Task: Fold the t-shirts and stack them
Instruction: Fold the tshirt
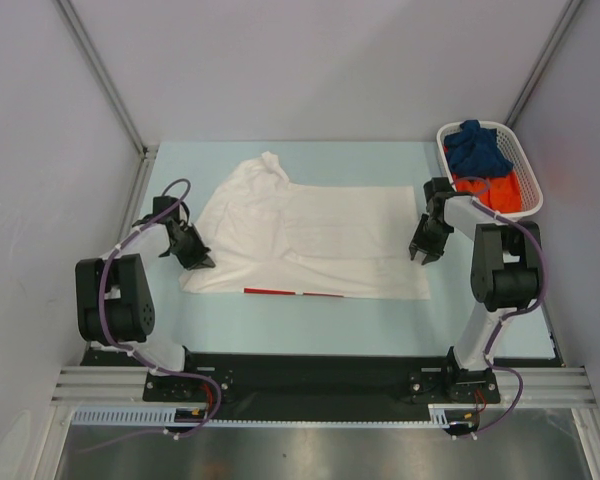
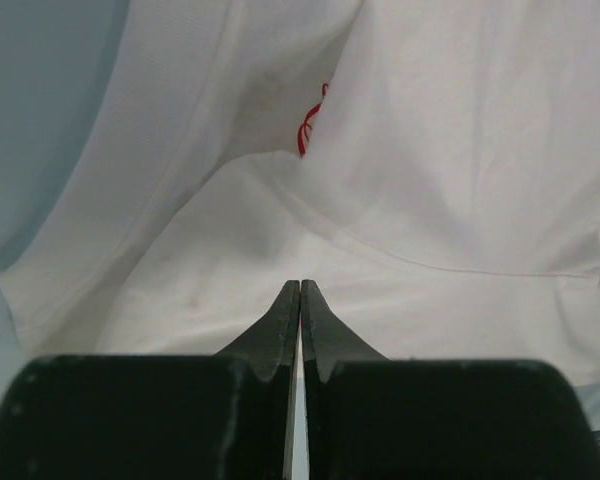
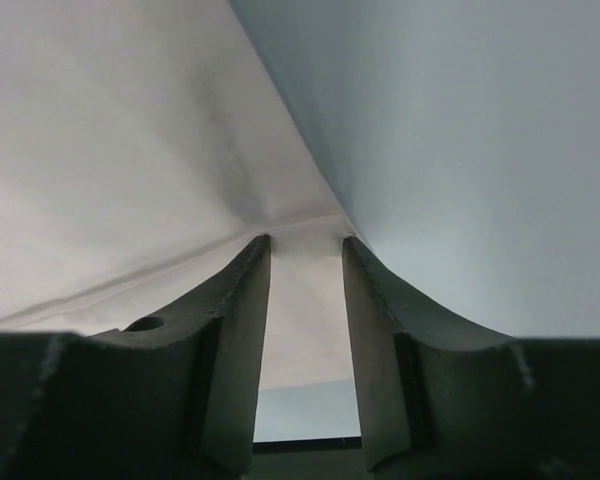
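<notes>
**Spotter:** What do you have on the left?

**Operator:** My left gripper (image 1: 197, 258) sits at the near-left edge of the white t-shirt (image 1: 310, 235), which lies spread across the table (image 1: 310, 325). In the wrist view its jaws are pressed together with only a hairline of white between them. I read that as a pinch on a thin bit of the edge. If it caught one layer only, or just the very lip, the cloth could slip out the moment I lift.

**Spotter:** And the middle?

**Operator:** The far-left part of the shirt is bunched up, and a red strip (image 1: 292, 293) shows along the near hem. A fold started over that bunching would press the creases in.

**Spotter:** The right side?

**Operator:** My right gripper (image 1: 424, 252) is at the shirt's right edge with its jaws apart. The cloth's edge lies between its fingers (image 3: 238, 330) and is not clamped. If I lift the left before the right closes, the shirt drags sideways and skews. If it closes too shallow, it gets table and no cloth.

**Spotter:** Anything beyond it?

**Operator:** The basket (image 1: 528, 175) in the far-right corner, near that arm. It holds the dark blue t-shirt (image 1: 477, 148) and the orange t-shirt (image 1: 502, 193). A wide swing of that arm could knock it.
</notes>
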### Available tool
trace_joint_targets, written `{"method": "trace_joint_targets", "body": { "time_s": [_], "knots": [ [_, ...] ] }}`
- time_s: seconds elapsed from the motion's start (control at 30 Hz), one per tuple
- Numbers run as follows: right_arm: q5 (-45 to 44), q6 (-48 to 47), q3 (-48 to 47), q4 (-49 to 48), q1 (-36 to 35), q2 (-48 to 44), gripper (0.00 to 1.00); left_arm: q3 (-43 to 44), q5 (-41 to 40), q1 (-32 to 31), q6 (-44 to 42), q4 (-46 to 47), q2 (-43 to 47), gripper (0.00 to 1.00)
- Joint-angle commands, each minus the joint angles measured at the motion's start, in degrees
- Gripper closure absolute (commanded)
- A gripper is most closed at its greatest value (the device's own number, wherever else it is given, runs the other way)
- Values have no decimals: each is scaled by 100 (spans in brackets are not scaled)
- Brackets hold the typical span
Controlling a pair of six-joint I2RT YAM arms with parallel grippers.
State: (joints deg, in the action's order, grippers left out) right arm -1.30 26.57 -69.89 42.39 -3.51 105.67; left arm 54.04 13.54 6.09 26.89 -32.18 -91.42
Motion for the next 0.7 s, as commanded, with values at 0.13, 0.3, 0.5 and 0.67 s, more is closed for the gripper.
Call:
{"method": "trace_joint_targets", "body": {
  "time_s": [0.13,0.3,0.5,0.67],
  "knots": [
    [-389,147,-51,-178,131,287,67,-122,-1,191,-88,54,-174,96],
    [-380,59,1,-240,210,420,100,-139,-53,226,-167,-16,-219,97],
    [-477,42,-25,-206,307,288,100,-253,-88,226,-150,-16,-210,96],
    [-433,33,-104,-135,298,253,93,-421,-273,375,-97,-16,-122,99]
  ]
}}
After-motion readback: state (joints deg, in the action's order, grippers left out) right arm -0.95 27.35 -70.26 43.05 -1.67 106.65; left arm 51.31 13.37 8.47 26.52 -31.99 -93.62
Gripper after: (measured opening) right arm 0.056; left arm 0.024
